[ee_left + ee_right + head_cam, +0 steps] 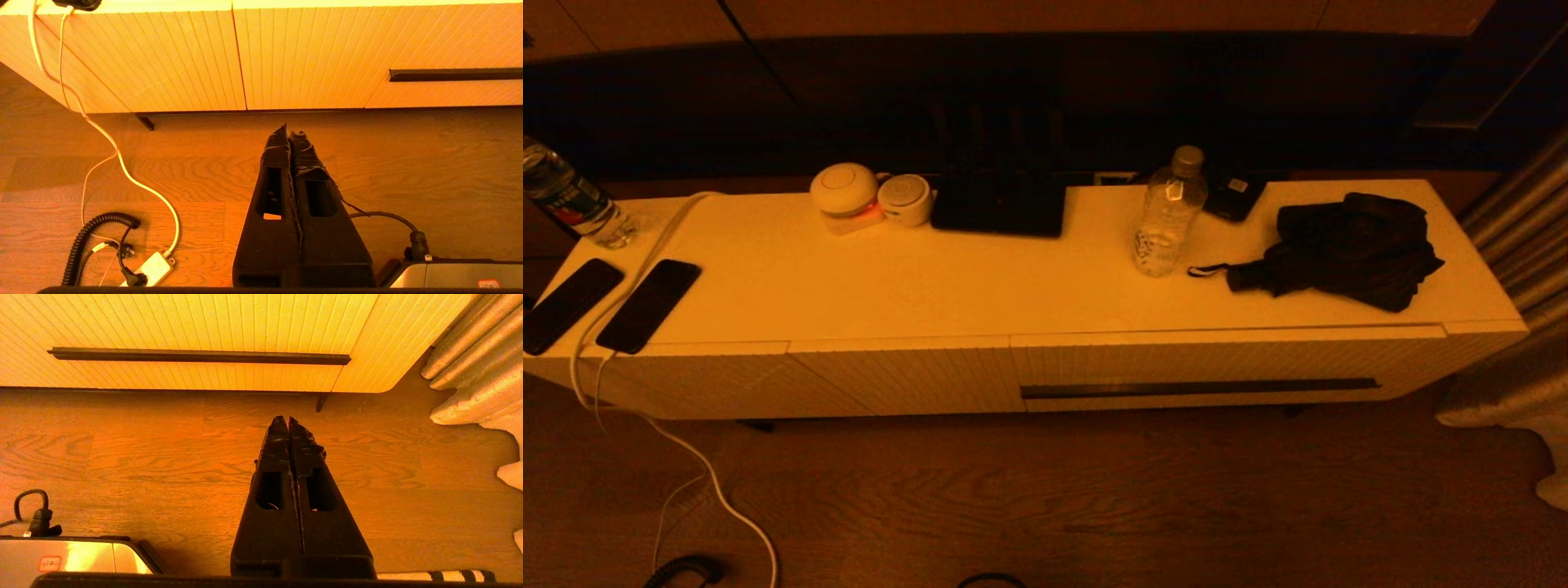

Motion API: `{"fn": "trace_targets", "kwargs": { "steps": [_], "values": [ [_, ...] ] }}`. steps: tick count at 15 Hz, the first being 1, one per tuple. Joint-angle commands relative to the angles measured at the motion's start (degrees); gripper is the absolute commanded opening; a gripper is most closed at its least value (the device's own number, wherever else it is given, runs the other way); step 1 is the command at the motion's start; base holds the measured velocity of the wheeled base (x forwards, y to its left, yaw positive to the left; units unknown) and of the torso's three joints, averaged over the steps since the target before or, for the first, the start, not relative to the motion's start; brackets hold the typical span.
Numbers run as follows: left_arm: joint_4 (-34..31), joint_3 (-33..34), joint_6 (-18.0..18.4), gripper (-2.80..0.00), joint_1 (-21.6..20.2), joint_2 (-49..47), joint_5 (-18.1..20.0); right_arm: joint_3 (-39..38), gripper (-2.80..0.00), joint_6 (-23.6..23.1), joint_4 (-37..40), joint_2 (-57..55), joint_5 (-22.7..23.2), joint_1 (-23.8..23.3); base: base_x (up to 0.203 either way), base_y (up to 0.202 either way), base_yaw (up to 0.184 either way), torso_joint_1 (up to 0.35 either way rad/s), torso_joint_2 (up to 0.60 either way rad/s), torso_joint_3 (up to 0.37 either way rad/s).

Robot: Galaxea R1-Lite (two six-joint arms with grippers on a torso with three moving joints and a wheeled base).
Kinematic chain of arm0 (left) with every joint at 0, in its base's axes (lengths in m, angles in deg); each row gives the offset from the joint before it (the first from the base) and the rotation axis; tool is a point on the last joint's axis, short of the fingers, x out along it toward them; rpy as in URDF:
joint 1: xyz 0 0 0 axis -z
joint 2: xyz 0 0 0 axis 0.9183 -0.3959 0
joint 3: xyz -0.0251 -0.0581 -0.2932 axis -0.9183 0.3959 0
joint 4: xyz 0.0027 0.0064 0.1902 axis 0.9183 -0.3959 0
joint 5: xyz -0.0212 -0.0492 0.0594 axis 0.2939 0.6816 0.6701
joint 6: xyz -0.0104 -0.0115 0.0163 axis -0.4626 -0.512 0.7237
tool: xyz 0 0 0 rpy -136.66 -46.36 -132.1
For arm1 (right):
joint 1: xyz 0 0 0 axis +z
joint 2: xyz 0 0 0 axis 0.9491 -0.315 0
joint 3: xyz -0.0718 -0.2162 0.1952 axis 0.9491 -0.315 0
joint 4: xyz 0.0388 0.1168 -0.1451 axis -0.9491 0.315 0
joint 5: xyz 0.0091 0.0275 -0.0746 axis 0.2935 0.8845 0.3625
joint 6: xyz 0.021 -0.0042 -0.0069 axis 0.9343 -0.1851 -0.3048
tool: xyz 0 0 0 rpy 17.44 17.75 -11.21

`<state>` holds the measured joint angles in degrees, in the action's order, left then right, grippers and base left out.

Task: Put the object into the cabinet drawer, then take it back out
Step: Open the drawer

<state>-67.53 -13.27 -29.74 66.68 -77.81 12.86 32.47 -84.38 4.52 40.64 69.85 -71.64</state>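
Observation:
The cabinet drawer is closed; its ribbed white front carries a long dark slot handle, which also shows in the left wrist view and the right wrist view. On the cabinet top above it stand a clear plastic bottle and a folded black umbrella; which one is the object I cannot tell. My left gripper hangs shut and empty over the wooden floor in front of the slotless panels. My right gripper is shut and empty, low before the drawer. Neither arm shows in the head view.
Two dark phones lie at the top's left end beside another bottle. Round white devices and a black tablet sit at the back. A white cable runs down to a power strip. A curtain hangs right.

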Motion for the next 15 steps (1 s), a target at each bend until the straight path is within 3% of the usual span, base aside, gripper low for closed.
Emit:
{"fn": "trace_targets", "kwargs": {
  "steps": [1, 9, 15],
  "values": [
    [0.0, 0.0, -0.04, -2.8, 0.0, 0.0, -0.02, 0.0, -2.8, 0.27, -0.11, -0.05, -0.07, 0.0, 0.0, 0.0, 0.0, 0.0, 0.0, 0.0],
    [0.0, 0.0, -0.04, -2.8, 0.0, 0.0, -0.02, 0.0, -2.8, -1.3, 0.32, -0.05, 0.19, 0.0, 0.0, 0.0, 0.0, 0.0, 0.0, 0.0],
    [0.0, 0.0, -0.04, -2.8, 0.0, 0.0, -0.02, 0.0, -2.8, 2.25, -0.12, -0.14, -0.43, 0.0, 0.0, 0.0, 0.0, 0.0, 0.0, 0.0]
  ]
}}
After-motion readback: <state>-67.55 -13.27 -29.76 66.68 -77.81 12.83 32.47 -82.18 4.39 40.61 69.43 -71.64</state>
